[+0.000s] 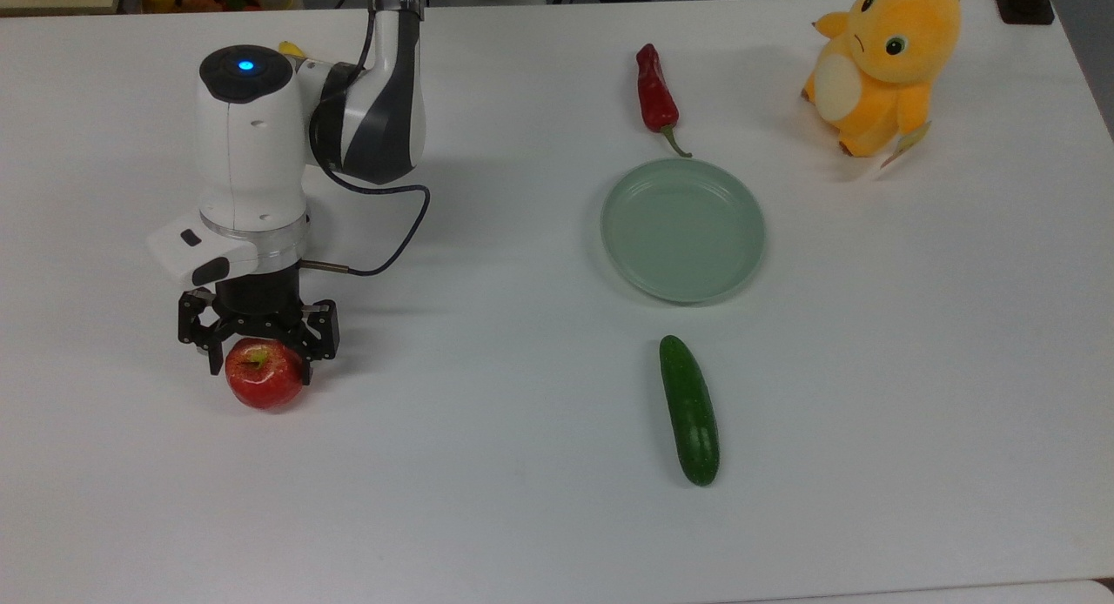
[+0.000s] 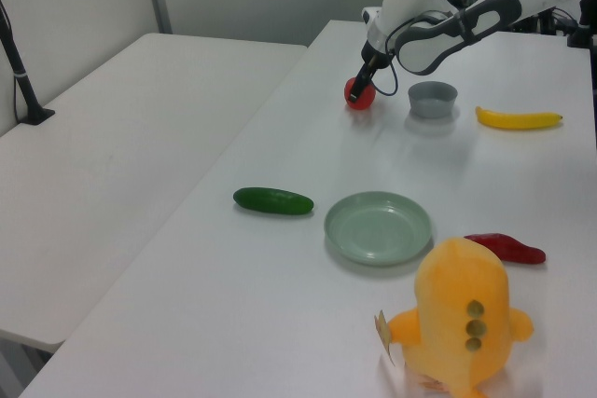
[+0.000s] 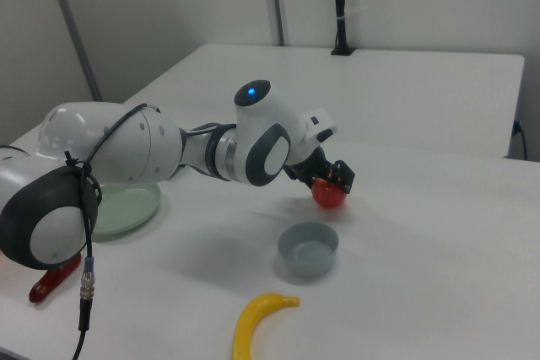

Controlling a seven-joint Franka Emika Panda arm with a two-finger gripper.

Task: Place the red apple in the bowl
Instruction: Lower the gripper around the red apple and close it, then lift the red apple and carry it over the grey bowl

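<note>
The red apple (image 1: 264,381) (image 2: 355,97) (image 3: 329,196) rests on the white table near the top view's left. My gripper (image 1: 259,360) (image 2: 362,90) (image 3: 333,180) reaches down over it, its black fingers still wide open around the apple's two sides. The light-grey bowl (image 2: 433,99) (image 3: 308,249) stands empty, a short way to the apple's right in the left view and in front of the apple in the right view. In the top view the arm hides the bowl.
A yellow banana (image 2: 519,119) (image 3: 257,319) lies beyond the bowl. A pale-green plate (image 1: 683,230), a cucumber (image 1: 689,410), a red chili pepper (image 1: 654,90) and an orange plush toy (image 1: 883,60) occupy the top view's right half.
</note>
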